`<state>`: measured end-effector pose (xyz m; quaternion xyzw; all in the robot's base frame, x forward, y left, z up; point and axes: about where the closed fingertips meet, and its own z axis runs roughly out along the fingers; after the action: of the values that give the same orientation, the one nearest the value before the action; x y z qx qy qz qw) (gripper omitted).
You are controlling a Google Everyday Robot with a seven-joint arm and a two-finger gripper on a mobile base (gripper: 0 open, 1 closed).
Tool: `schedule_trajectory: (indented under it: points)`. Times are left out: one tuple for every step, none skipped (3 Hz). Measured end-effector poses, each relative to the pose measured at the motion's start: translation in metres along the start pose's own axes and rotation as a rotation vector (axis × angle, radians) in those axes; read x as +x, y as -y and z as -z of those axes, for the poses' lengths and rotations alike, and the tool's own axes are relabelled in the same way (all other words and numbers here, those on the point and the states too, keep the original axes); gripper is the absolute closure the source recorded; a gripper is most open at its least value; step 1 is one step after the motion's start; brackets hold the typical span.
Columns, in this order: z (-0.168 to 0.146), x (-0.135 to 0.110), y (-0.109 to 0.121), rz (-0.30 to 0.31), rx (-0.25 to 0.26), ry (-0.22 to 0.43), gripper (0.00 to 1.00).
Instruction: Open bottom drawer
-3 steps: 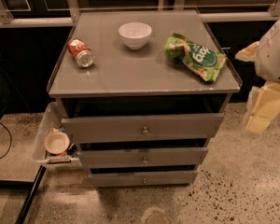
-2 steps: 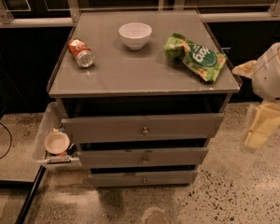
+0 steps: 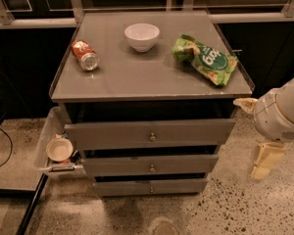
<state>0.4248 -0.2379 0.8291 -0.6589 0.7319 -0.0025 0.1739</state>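
The grey cabinet has three drawer fronts. The bottom drawer point(image 3: 151, 186) is the lowest and narrowest front, with a small round metal knob point(image 3: 151, 189) at its centre. It sits nearly flush below the middle drawer point(image 3: 151, 164) and the top drawer point(image 3: 150, 133). My gripper point(image 3: 263, 163) hangs pointing down from the white arm point(image 3: 282, 112) to the right of the cabinet, at about the height of the middle drawer. It is apart from all the drawers and holds nothing that I can see.
On the cabinet top point(image 3: 137, 72) lie a red soda can point(image 3: 85, 55), a white bowl point(image 3: 142, 36) and a green chip bag point(image 3: 206, 58). A side tray point(image 3: 43, 143) at the lower left holds a small bowl point(image 3: 59, 149). A dark cable point(image 3: 5, 151) runs over the speckled floor.
My arm and gripper have moved down along the cabinet's right side. The drawers and the things on top have not moved.
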Motion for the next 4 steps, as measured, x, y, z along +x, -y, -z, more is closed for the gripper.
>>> schedule_trajectory:
  points:
    - [0.0, 0.0, 0.0, 0.0, 0.0, 0.0, 0.0]
    - [-0.025, 0.011, -0.003, -0.038, -0.03, 0.009, 0.0]
    - [-0.071, 0.03, -0.01, -0.061, -0.041, 0.009, 0.0]
    - [-0.116, 0.044, -0.016, -0.045, 0.002, 0.041, 0.0]
